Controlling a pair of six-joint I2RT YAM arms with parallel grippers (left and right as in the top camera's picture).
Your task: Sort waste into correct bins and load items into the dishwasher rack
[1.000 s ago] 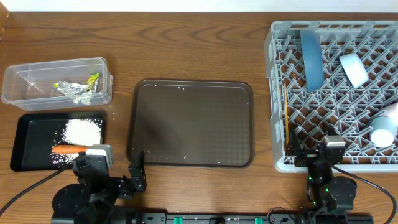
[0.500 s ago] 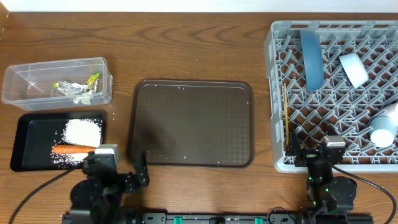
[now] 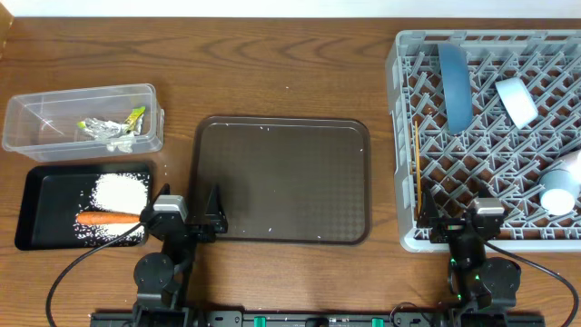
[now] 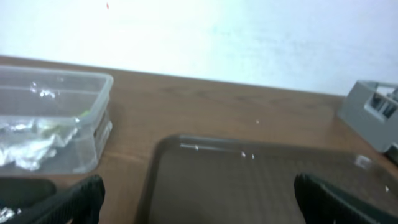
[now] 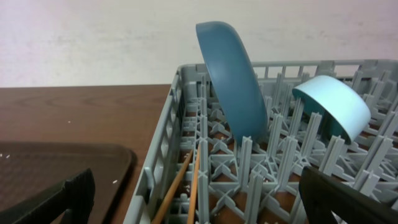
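The grey dishwasher rack [image 3: 410, 136] at the right holds the items. The blue plate [image 3: 454, 86] stands on edge in it, beside one light-blue bowl [image 3: 517, 100], with a second bowl [image 3: 561, 186] nearer. The chopsticks [image 3: 418, 168] lie along its left wall. Of the waste, tissue and wrappers [image 3: 113, 127] lie in the clear box [image 3: 36, 123]. Rice [image 3: 121, 193] and a carrot [image 3: 104, 218] lie in the black tray [image 3: 36, 204]. My left gripper [image 3: 191, 204] [image 4: 205, 205] is open and empty at the brown tray's front-left corner. My right gripper [image 3: 449, 218] [image 5: 202, 208] is open and empty at the rack's front-left corner.
The brown serving tray [image 3: 277, 179] lies between the bins and the rack, with a few specks on it. In the right wrist view the plate [image 5: 233, 81] and a bowl [image 5: 333, 102] rise above the chopsticks [image 5: 183, 183].
My left arm has moved down and away from the table's front edge, from in front of the black tray to the brown tray's front-left corner. The right arm has not moved.
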